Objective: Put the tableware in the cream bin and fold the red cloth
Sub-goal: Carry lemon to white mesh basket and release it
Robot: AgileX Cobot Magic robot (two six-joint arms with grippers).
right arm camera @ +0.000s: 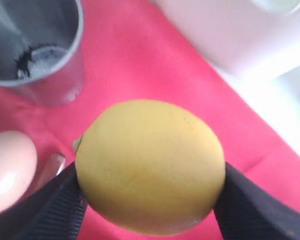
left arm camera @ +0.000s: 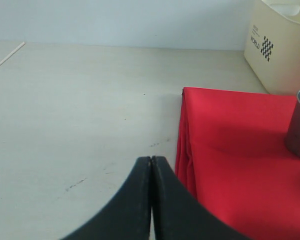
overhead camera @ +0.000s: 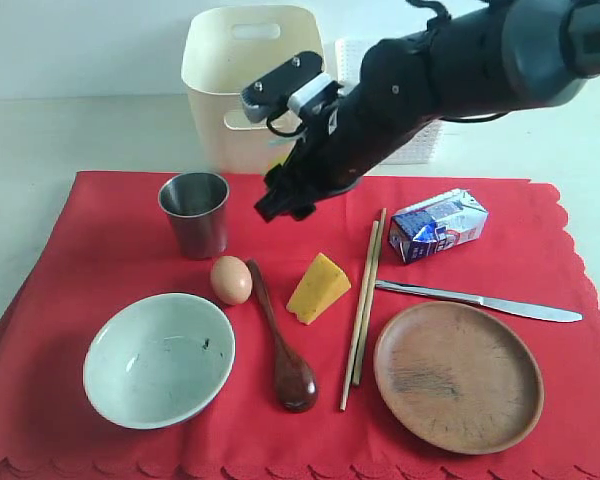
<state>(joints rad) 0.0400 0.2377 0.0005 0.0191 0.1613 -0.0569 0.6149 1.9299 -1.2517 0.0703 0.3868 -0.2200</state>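
On the pale table (overhead camera: 70, 130) lies the large bright red cloth with scalloped edges (overhead camera: 100, 260), spread flat, with the tall cream plastic bin (overhead camera: 215, 90) standing just behind its far edge. A low white lattice basket (overhead camera: 420, 145) sits beside the bin, mostly hidden by the right arm.

All the tableware is on the cloth. The steel cup (overhead camera: 194, 212) stands upright near the far left. The pale green-white bowl (overhead camera: 160, 358) sits at the near left. The dark wooden spoon (overhead camera: 280, 345) lies beside the bowl, and the pair of wooden chopsticks (overhead camera: 363, 300) lies lengthways near the middle. The metal table knife (overhead camera: 480, 300) lies crosswise above the round brown wooden plate (overhead camera: 458, 375).

A brown egg (overhead camera: 231, 279) rests by the spoon's handle. A yellow cheese wedge (overhead camera: 318, 288) sits between spoon and chopsticks, and a small milk carton (overhead camera: 438, 225) lies at the far right.

The right gripper (overhead camera: 283, 200) reaches across between cup and chopsticks. Its black fingers (right arm camera: 50, 205) press against both sides of a yellow lemon (right arm camera: 150, 165). The lemon is clear of the cloth.

The left gripper (left arm camera: 151, 165) is over bare table just beside the cloth's left edge, with its jaws pressed together and nothing between them.
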